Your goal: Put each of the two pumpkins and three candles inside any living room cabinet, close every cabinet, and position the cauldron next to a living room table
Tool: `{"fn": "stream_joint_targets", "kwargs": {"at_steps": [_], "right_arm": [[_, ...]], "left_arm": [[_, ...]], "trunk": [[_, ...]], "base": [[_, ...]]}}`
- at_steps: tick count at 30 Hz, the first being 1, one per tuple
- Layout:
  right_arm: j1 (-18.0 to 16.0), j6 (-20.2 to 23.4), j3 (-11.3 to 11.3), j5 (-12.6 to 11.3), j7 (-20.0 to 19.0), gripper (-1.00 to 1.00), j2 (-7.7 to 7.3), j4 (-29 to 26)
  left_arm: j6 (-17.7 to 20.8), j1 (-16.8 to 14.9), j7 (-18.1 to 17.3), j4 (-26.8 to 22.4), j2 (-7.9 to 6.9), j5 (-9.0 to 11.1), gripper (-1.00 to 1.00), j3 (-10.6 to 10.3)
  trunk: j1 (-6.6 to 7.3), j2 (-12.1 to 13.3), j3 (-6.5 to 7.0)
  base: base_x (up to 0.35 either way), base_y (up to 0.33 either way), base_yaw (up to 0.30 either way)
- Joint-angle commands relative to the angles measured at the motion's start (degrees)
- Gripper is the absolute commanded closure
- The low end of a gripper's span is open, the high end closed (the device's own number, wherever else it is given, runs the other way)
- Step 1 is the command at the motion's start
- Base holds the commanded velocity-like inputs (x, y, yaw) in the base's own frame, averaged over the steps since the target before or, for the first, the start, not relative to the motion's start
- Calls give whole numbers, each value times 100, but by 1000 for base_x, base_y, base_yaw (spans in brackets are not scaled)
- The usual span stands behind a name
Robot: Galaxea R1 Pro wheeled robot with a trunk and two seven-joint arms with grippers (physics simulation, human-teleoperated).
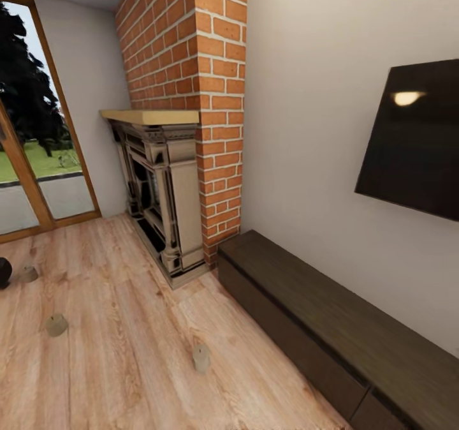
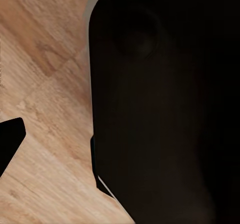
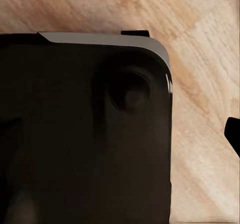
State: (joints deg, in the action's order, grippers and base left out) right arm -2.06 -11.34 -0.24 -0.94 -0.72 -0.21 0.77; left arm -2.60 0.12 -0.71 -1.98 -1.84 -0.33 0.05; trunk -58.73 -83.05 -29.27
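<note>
Three stubby beige candles stand on the wood floor in the head view: one (image 1: 201,357) near the cabinet's front, one (image 1: 56,325) at the left, one (image 1: 30,274) farther back. Beside that last candle, the black cauldron (image 1: 3,272) is cut off by the picture's left edge. The long low dark-brown cabinet (image 1: 331,318) runs along the right wall with its fronts shut. The pumpkins are out of view. Each wrist view looks down at the floor and the robot's black body, with one dark fingertip (image 2: 9,141) at an edge, likewise the other fingertip (image 3: 233,134).
A brick chimney (image 1: 213,98) with an ornate fireplace (image 1: 162,200) stands beyond the cabinet's far end. A black TV (image 1: 414,146) hangs on the wall above the cabinet. A glass door (image 1: 32,155) is at the far left. Bare wood floor (image 1: 127,379) lies between the candles.
</note>
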Motion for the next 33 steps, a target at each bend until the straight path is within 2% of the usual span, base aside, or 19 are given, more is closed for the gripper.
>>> {"fn": "stream_joint_targets", "kwargs": {"at_steps": [1,11,19,33], "right_arm": [[-5,-26,-2,-32,-8,-100,-4,9],[-5,-35,-2,-111,-7,-100,-31,120],[-5,-46,-2,-606,-13,-100,-30,151],[-5,-240,-2,-649,-16,-100,3,191]], "left_arm": [[-13,0,-6,-4,-1,-3,-100,2],[-13,-3,-6,-4,-1,-2,-100,2],[-13,-2,-7,-4,-1,-2,-100,-2],[-13,0,-7,-4,-1,-2,-100,2]], "trunk": [[0,-3,-11],[0,-3,-76],[0,-3,-127],[0,-3,-204]], "base": [[0,0,-219],[0,0,-217],[0,0,-219],[0,0,-231]]}}
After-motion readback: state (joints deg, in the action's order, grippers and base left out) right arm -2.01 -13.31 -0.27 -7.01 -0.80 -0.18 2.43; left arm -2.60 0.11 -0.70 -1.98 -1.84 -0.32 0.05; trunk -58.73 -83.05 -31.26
